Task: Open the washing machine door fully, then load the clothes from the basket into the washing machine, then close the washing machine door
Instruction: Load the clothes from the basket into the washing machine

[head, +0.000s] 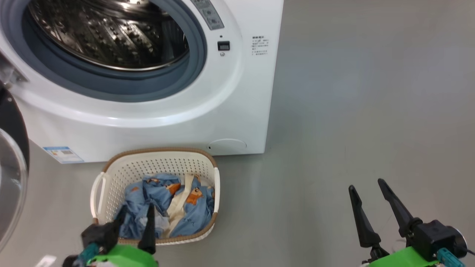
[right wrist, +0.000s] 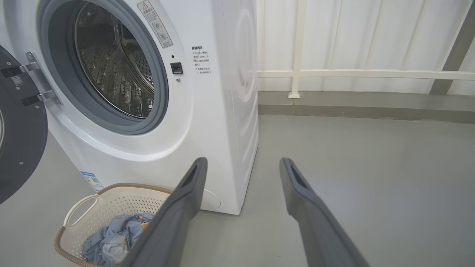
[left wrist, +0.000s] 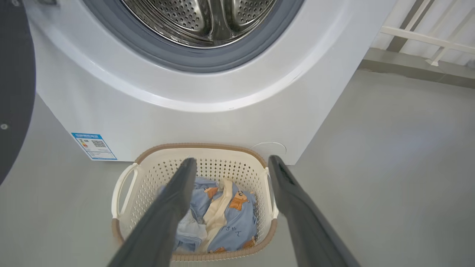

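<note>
With the washing machine door [head: 11, 174] open, we begin loading: left tool [head: 135, 213], released, hangs over the clothes [head: 174, 204] in the basket [head: 159, 151]; next, lower and pinch.

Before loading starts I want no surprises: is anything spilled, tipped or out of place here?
Nothing stands out. The basket, upright with the clothes inside, stands before the washing machine; the washing machine door is swung open.
</note>
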`<state>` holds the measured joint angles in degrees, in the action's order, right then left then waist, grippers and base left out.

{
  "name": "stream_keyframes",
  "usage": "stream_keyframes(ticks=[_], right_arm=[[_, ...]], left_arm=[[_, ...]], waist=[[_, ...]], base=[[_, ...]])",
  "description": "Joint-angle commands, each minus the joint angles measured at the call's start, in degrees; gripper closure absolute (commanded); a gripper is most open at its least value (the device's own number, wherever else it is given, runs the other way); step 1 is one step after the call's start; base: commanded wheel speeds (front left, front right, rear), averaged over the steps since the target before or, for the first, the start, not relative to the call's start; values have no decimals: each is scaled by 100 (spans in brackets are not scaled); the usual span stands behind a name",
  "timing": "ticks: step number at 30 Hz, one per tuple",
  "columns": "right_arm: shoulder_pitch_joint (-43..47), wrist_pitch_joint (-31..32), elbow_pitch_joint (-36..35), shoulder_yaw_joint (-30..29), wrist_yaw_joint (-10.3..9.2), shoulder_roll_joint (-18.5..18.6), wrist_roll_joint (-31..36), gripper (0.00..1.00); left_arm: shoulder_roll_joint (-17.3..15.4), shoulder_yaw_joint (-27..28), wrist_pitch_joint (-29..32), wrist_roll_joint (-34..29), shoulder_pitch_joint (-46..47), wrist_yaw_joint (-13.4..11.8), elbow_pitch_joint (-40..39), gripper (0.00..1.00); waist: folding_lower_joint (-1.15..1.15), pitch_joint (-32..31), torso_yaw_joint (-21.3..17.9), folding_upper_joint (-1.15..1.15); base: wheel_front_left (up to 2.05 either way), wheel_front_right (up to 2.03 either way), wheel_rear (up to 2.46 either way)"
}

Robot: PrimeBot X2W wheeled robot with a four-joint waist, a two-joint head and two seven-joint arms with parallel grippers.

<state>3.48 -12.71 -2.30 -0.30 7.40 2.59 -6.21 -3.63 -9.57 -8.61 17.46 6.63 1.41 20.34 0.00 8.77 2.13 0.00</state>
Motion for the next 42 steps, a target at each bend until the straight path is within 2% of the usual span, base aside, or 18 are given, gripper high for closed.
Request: stream_keyframes(ticks=[1,11,20,29,34,42], right_arm=[[-213,-9,-183,174,9,29,43,0],[-724,-34,-298,327,9,29,83,0],[-1240,-138,-242,554,9,29,-16,0],[-1724,-218,-198,791,9,29,-183,0],[-1972,-227,-303,887,9,29,-320,0],[-2148,-228,-486,967,9,29,-479,0]], left_arm=[[-44,115,3,70,359,81,150,0],[50,-290,19,356,2129,415,2799,0],[53,-407,3,591,3284,565,4095,0],[-121,-332,183,969,4148,603,4875,0],[-399,-252,363,1216,4553,606,5070,0],[-783,-256,530,1293,5009,607,5213,0]], waist=[[0,250,-35,0],[0,1259,-301,0],[0,2126,-733,0],[0,3048,-1222,0],[0,3610,-1495,0],[0,4257,-1715,0]], base=[[0,0,0],[0,0,0],[0,0,0],[0,0,0],[0,0,0],[0,0,0]])
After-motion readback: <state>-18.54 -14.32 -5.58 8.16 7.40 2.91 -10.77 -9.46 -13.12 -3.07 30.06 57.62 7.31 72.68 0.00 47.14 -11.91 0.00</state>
